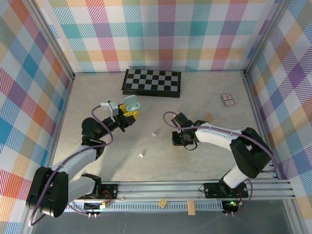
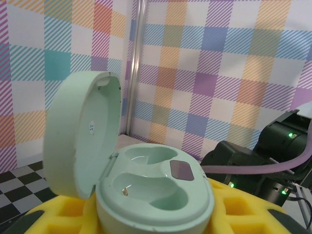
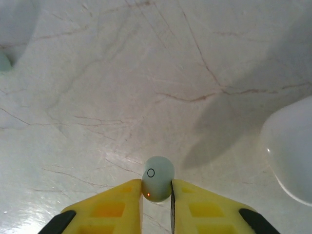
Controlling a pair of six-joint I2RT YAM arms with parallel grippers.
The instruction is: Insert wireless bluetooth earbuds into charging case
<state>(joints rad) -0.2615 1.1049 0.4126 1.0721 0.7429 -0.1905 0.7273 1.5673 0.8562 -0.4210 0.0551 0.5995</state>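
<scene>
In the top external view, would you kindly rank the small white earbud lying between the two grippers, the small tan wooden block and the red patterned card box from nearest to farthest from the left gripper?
From the left gripper:
1. The small white earbud, just to its right, mid-table.
2. The small tan wooden block, farther right.
3. The red patterned card box, far right.

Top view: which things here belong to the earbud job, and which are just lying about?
Job: open mint case in the left gripper; mint earbud in the right gripper; two tiny loose pieces on the table, likely earbuds.
Lying about: chessboard; card box; small wooden block.
</scene>
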